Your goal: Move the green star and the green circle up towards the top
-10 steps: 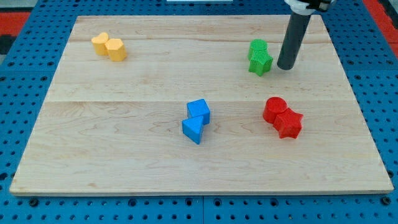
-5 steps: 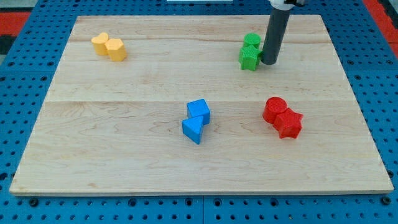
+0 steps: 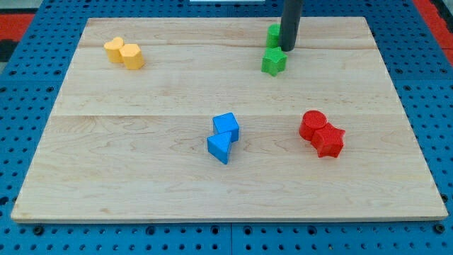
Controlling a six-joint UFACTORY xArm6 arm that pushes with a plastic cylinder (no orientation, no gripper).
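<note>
Two green blocks sit near the top edge of the pale wooden board (image 3: 141, 92), right of centre. The green star-shaped block (image 3: 273, 61) lies lower, and the green circular block (image 3: 273, 35) lies above it, partly hidden behind the dark rod; the pair lines up roughly top to bottom. Which way the star's points face can be told at this size. My tip (image 3: 288, 49) rests on the board between the two, at the star's upper right and against the circle's right side; it holds nothing. Two yellow blocks (image 3: 124, 54) lie touching at the upper left, two blue blocks (image 3: 224, 137) near the centre, and two red blocks (image 3: 321, 133) at the right.
</note>
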